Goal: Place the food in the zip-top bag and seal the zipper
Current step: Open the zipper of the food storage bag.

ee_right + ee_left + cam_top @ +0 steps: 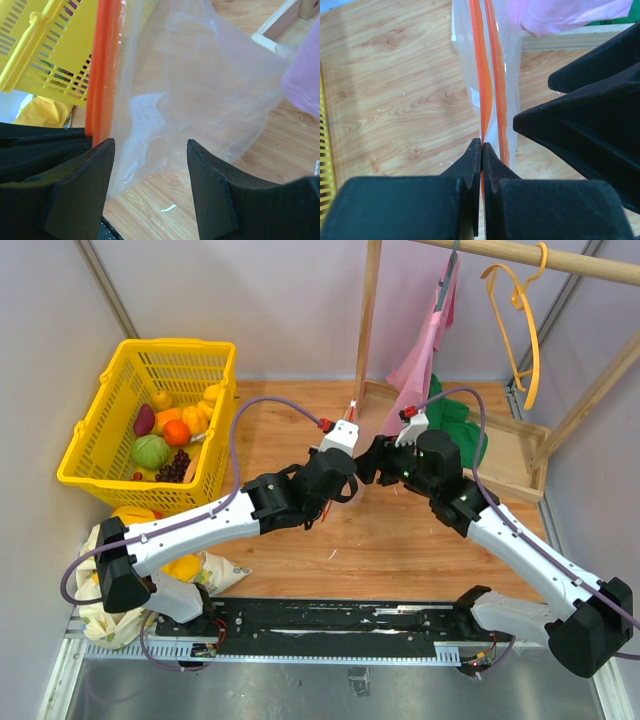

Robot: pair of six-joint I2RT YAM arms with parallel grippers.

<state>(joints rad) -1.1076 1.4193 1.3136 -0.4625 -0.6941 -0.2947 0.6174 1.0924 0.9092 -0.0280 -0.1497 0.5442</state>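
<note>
- Jaws of the left gripper [482, 145] are clenched on the zipper [486, 100]. The orange-red strip is pinched partway along between the two black fingertips.
- Jaws of the right gripper [150, 150] are held wide apart (released). Clear film of the zip-top bag [200, 90] lies in the gap between them, and it cannot be told whether either fingertip touches the film.
- The wooden counter [400, 540] is seen under both arms, and the two grippers are brought together over its middle in the top view.
- A yellow mesh basket [130, 495] is set at the far left of the counter, well apart from the grippers.
- The zip-top bag is stretched away from the left gripper, crinkled and see-through, with the wood grain showing through it. Its far end is seen near a pink cloth [560, 15] in the left wrist view.
- The zipper is seen as two orange-red tracks, joined at the left fingertips and parted farther along the edge. In the right wrist view it runs just beside the left-hand finger of the right gripper.
- The food [152, 452] is seen only in the basket: a green round piece, an orange one, dark purple grapes and several yellow pieces, packed close together.
</note>
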